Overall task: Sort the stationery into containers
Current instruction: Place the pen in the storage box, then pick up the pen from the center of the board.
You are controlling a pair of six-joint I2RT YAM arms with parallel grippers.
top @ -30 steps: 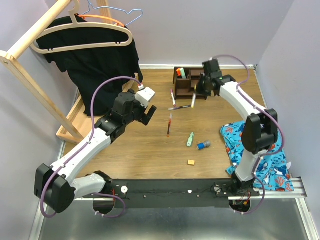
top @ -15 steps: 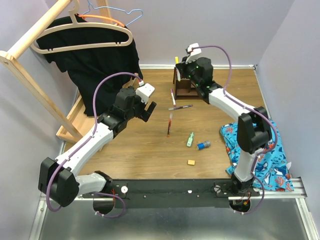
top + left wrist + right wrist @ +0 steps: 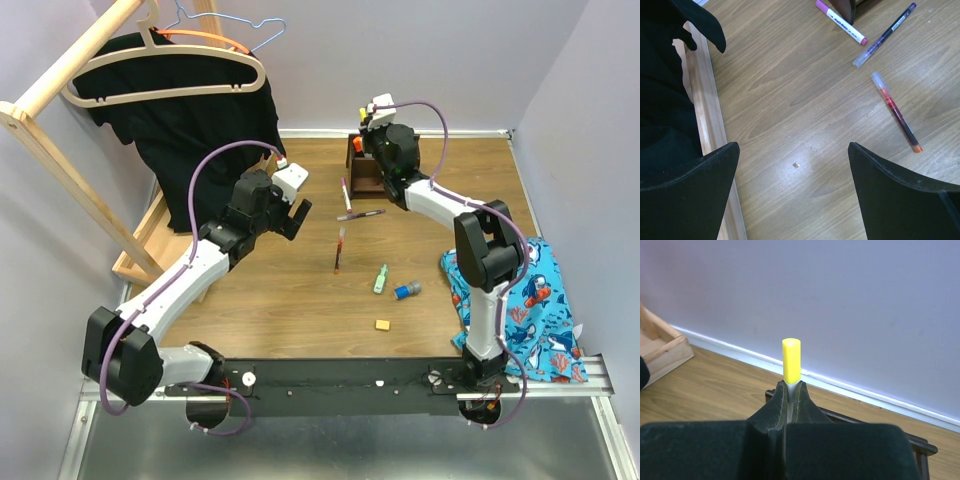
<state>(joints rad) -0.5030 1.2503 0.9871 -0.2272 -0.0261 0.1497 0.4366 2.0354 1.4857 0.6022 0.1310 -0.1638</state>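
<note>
Right wrist: highlighter (image 3: 791, 359) (yellow) in claw (image 3: 789, 391)

No legible text or labels anywhere

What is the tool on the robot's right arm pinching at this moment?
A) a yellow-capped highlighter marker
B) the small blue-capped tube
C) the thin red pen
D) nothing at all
A: in the right wrist view the right tool is shut around a yellow-capped highlighter marker, its cap poking up above the fingers, while the thin red pen and small blue-capped tube lie on the brown wooden table, away from it.
</note>
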